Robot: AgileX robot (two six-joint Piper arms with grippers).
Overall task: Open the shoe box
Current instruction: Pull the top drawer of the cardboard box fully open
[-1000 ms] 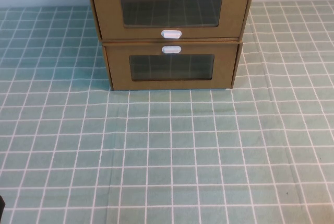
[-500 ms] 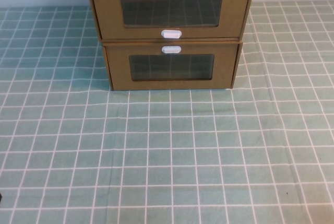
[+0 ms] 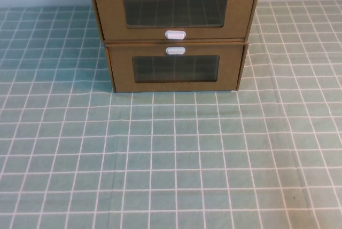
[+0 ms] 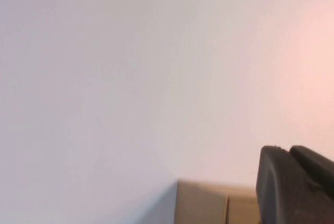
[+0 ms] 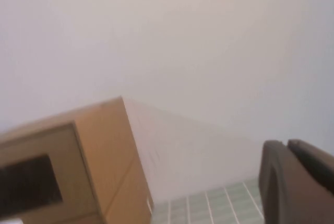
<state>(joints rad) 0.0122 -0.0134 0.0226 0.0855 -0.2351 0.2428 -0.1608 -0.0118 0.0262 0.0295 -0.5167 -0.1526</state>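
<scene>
Two brown cardboard shoe boxes stand stacked at the back of the table. The upper box [image 3: 175, 7] and the lower box [image 3: 176, 69] each have a dark window in a front flap, and both flaps are closed. A white handle [image 3: 175, 34] sits on the upper flap and another white handle [image 3: 175, 50] on the lower one. Neither arm shows in the high view. My left gripper [image 4: 288, 151] is shut on nothing, raised, with a box corner [image 4: 209, 203] beyond it. My right gripper [image 5: 286, 144] is also shut and empty, near the box [image 5: 99, 145].
A green checked tablecloth [image 3: 176, 154] covers the table in front of and beside the boxes. A plain pale wall [image 5: 182, 36] rises behind them.
A small dark part at the bottom left corner of the high view has slipped out of the picture. The boxes have not moved.
</scene>
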